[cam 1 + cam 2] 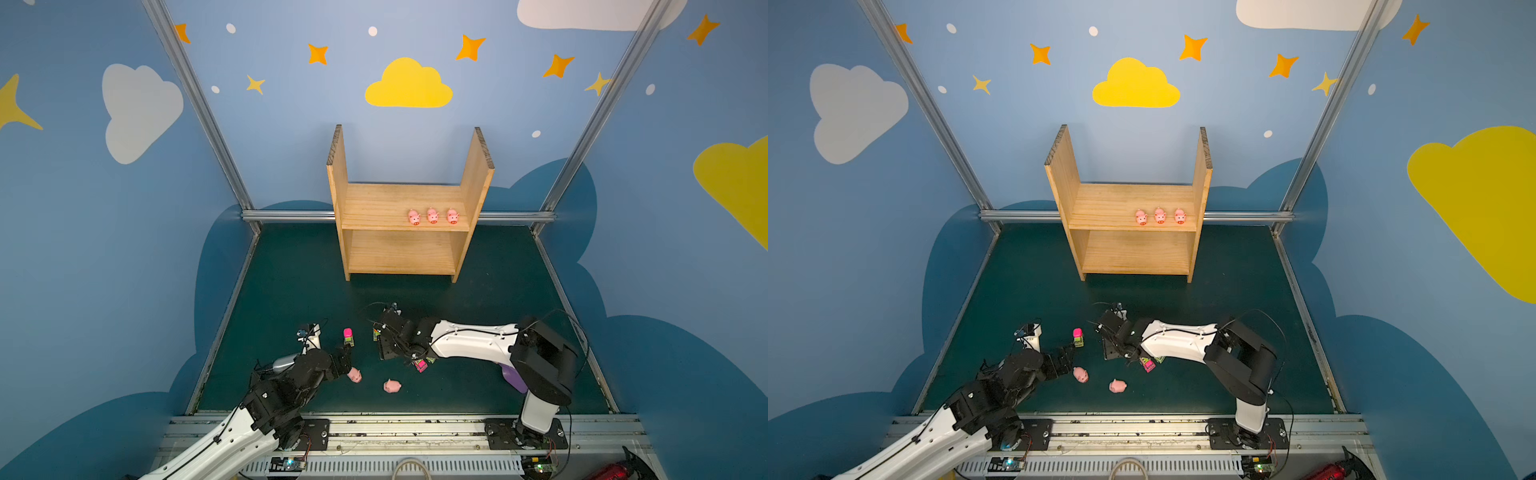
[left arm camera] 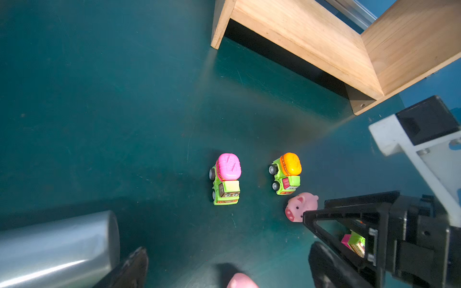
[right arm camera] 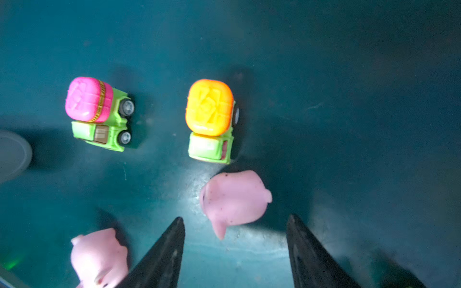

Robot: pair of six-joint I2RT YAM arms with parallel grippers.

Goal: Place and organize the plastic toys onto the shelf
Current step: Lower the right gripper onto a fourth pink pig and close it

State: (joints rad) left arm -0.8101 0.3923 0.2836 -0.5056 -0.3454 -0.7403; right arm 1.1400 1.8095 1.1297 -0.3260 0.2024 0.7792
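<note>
The pine shelf stands at the back with three pink pigs on its upper board. My right gripper hangs open over the mat, and a pig lies just ahead of its fingertips, beside an orange-topped truck. A pink-topped truck stands further off. My left gripper is open, with another pig low between its fingers. In both top views that pig lies at the left gripper, and one more pig lies loose nearby.
A silver cylinder lies close beside my left gripper. Pink and green vehicles sit under the right arm, and a purple scoop lies behind it. The two grippers are close together in front of the shelf.
</note>
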